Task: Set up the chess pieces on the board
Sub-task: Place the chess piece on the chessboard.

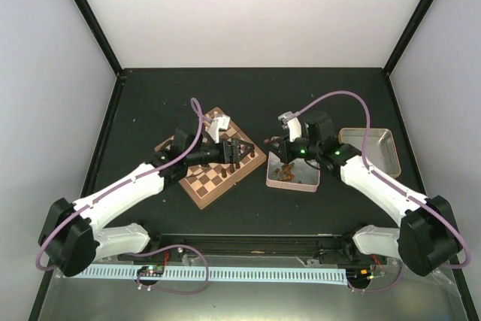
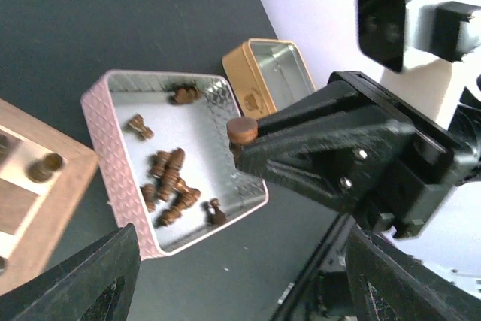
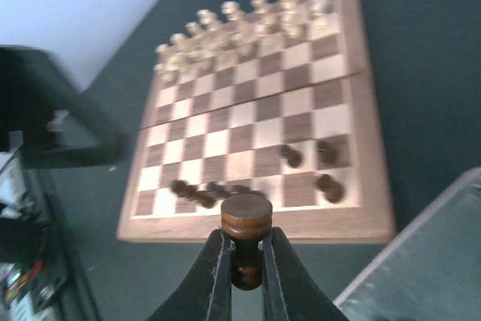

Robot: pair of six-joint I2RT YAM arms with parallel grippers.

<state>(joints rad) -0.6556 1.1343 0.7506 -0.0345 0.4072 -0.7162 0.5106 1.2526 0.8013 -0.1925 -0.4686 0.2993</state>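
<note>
The board (image 1: 214,178) lies left of centre, and in the right wrist view the board (image 3: 255,125) has pale pieces (image 3: 240,28) along its far rows. Dark chess pieces (image 3: 326,152) stand on its near right squares, and several more (image 3: 199,195) lie blurred on the near row. My right gripper (image 3: 246,242) is shut on a dark chess piece (image 3: 246,216), held tilted off the board's near edge. From above, my right gripper (image 1: 275,143) hangs between board and pink tin. My left gripper (image 1: 242,152) hovers over the board's right part, open and empty; its fingers (image 2: 90,283) frame the left wrist view.
A pink tin (image 2: 98,122) right of the board holds several loose dark pieces (image 2: 171,182). A tan and silver tin (image 2: 274,73) sits empty farther right. The right gripper (image 2: 242,129) with its piece hangs above the pink tin's edge in the left wrist view. Pale walls bound the table.
</note>
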